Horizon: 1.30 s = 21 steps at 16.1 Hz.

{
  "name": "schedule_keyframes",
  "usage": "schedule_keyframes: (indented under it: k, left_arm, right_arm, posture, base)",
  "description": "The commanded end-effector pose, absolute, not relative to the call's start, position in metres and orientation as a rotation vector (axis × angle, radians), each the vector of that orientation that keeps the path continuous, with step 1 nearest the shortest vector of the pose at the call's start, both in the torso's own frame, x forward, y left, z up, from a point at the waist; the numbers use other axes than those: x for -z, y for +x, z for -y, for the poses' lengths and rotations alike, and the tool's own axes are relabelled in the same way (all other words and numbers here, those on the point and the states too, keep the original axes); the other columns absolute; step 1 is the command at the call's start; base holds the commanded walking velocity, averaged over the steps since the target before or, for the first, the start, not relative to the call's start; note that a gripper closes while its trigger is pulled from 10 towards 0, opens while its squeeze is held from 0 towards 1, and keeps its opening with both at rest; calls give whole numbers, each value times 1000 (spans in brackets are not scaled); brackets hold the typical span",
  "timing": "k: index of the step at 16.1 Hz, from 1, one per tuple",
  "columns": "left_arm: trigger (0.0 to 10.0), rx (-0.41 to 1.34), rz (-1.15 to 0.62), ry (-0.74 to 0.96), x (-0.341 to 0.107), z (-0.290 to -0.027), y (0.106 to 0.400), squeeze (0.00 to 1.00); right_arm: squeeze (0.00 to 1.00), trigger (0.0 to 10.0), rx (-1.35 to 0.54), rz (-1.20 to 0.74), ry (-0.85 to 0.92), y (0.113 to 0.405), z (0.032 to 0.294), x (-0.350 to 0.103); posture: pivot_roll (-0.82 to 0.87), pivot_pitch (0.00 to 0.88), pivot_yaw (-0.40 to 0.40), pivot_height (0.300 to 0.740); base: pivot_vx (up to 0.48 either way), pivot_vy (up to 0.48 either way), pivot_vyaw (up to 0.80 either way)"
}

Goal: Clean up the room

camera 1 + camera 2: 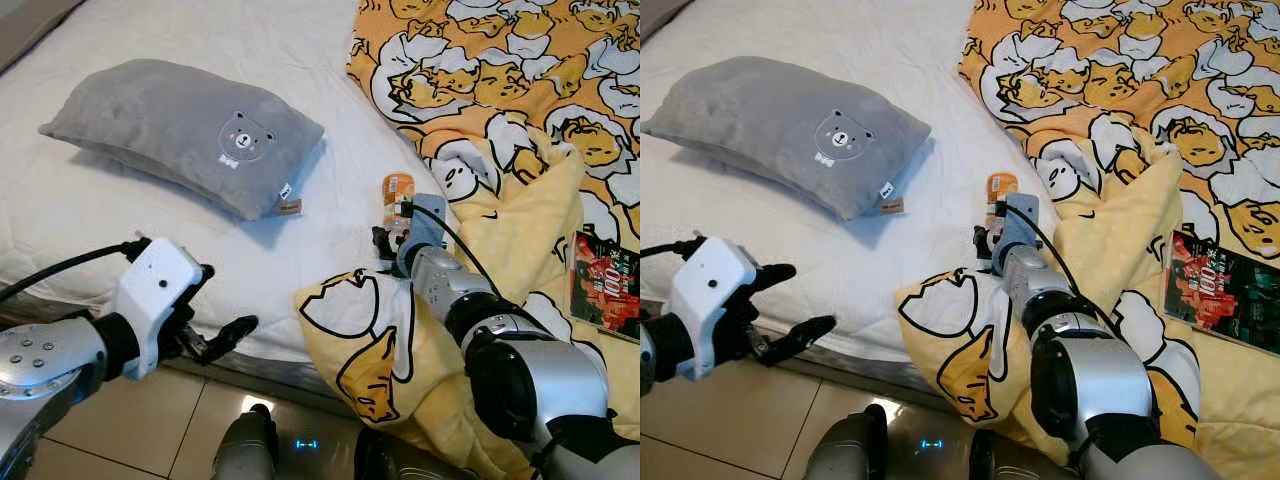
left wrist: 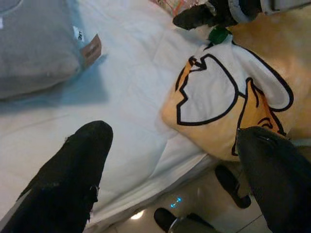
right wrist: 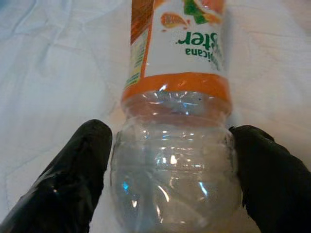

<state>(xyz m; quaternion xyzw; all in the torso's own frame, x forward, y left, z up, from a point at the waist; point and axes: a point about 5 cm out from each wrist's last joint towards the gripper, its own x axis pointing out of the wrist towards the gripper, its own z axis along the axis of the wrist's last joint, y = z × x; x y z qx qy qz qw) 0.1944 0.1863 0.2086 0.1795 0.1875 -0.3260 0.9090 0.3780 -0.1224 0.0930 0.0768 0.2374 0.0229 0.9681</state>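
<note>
Right gripper straddles the clear upper part of the plastic bottle on the bed, fingers touching both sides, gripping it for removal. Left gripper idles wide open.

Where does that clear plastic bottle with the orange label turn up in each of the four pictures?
Left eye view: clear plastic bottle with the orange label, centre, on the white sheet.
Right eye view: centre, beside the yellow cartoon-print blanket.
Left wrist view: top edge, too cropped to be sure.
Right wrist view: middle, between the right gripper fingers.
Shared landmark: the blanket.
</note>
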Motion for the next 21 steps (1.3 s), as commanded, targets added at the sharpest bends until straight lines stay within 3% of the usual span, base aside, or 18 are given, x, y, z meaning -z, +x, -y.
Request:
schedule_keyframes:
  k: [1,9,13,15,21]
  left_arm:
    - [10000,667,-388,369,-210,-187,191,0]
    - [10000,639,-413,336,-207,-187,188,0]
    - [10000,623,-421,270,-193,-180,192,0]
    - [10000,586,-423,223,-178,-177,195,0]
    - [10000,484,-431,218,-151,-187,212,0]
  right_arm:
    - [0,0,-29,-496,169,376,126,-88]
    - [0,0,-3,-519,207,372,131,-82]
    - [0,0,-16,-493,261,375,128,-87]
    - [0,0,-57,-439,334,378,126,-93]
    - [0,0,-151,-346,439,374,129,-95]
  posture:
    - [373,266,-22,740]
    - [364,205,-27,740]
    - [342,127,-51,740]
    - [315,4,-75,740]
    - [231,0,-64,740]
  base:
    - [0,0,0]
    - [0,0,0]
    - [0,0,0]
    - [0,0,0]
    - [0,0,0]
